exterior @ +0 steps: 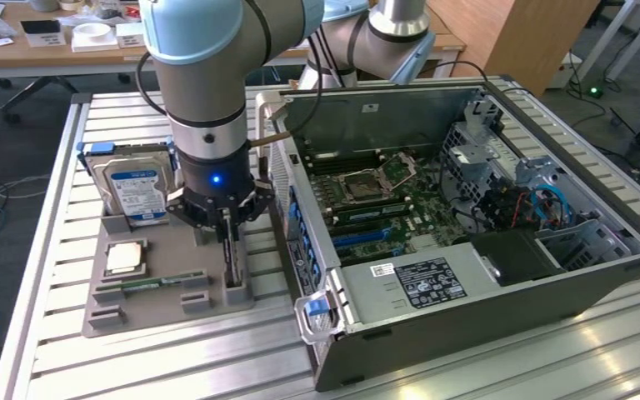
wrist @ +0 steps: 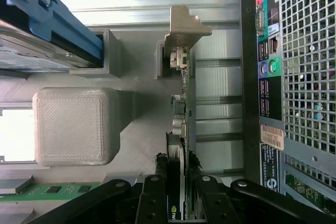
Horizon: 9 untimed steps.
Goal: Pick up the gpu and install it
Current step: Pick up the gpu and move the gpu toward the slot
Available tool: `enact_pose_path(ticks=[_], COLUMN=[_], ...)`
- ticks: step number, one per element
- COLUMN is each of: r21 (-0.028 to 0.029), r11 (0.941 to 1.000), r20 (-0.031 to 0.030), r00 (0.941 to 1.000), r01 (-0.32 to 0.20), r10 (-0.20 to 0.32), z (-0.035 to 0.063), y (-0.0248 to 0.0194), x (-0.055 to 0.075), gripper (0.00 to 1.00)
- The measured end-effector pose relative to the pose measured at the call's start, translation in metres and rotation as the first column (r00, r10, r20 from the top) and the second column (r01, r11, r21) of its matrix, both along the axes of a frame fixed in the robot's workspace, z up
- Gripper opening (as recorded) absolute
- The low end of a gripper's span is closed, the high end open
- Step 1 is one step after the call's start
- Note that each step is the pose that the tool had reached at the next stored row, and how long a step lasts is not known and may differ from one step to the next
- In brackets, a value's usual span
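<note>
Gripping the gpu (wrist: pixel 182 111) where it stands on edge in the grey holder tray (exterior: pixel 153 315).
The gripper (wrist: pixel 177 170) is nearly closed, its fingers pressed on the card's two faces; the card stands between the hard drive (exterior: pixel 137 187) and the open computer case (exterior: pixel 465 279), with the motherboard (exterior: pixel 376 200) beyond.

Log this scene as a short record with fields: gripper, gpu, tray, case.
gripper: closed on the gpu, one finger on each face
gpu: standing on edge in its slot of the gray holder tray, not yet lifted
also on tray: hard drive, CPU, memory stick
computer case: side open, motherboard exposed, beside the tray
</note>
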State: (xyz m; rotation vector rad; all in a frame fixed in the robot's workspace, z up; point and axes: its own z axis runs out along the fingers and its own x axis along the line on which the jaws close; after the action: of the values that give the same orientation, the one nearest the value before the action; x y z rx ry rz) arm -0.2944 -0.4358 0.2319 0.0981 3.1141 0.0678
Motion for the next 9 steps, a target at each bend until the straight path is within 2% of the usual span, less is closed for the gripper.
enact_pose_path(ticks=[4,9], r21=[-0.0004,-0.0005], r11=[1.0,1.0], r20=[-0.0005,-0.0005], r00=[1.0,1.0], r01=[0.0,0.0], r10=[0.0,0.0], z=[0.008,0.0253], y=[0.0,-0.0001], x=[0.0,0.0], gripper=[0.26,0.26])
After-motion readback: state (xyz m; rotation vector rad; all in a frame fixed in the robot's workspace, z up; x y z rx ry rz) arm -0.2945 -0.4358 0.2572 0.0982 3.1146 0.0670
